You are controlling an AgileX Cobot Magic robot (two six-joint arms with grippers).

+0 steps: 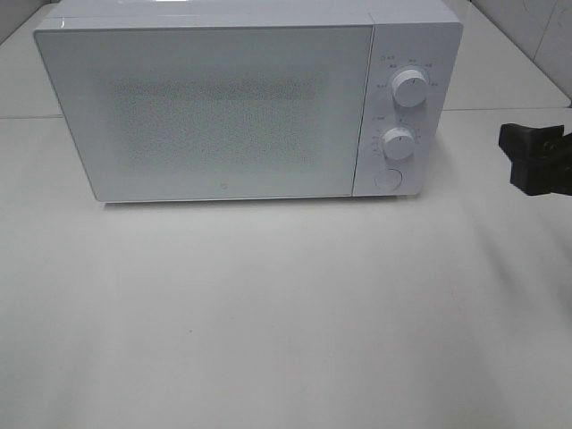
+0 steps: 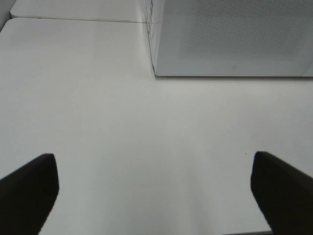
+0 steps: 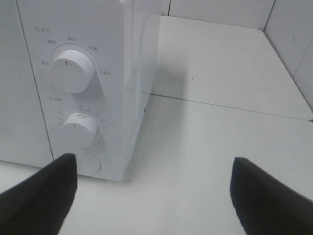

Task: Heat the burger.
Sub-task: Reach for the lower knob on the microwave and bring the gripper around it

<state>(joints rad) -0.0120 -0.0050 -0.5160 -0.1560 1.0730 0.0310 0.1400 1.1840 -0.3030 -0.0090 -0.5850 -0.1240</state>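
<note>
Standing at an unclear stage. Microwave: on the white table, door shut. Burger: in no view; whether it lies behind the frosted door cannot be told, so its look goes unrecorded. Left gripper: spread, empty, facing the door. Right gripper: spread, empty, just beside the timer dial and round button. Likely outstanding: starting the heat, or loading first.

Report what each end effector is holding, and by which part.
Nothing is held. The left end effector is open over the table; the right end effector is open near the microwave. The burger is not in view.
</note>
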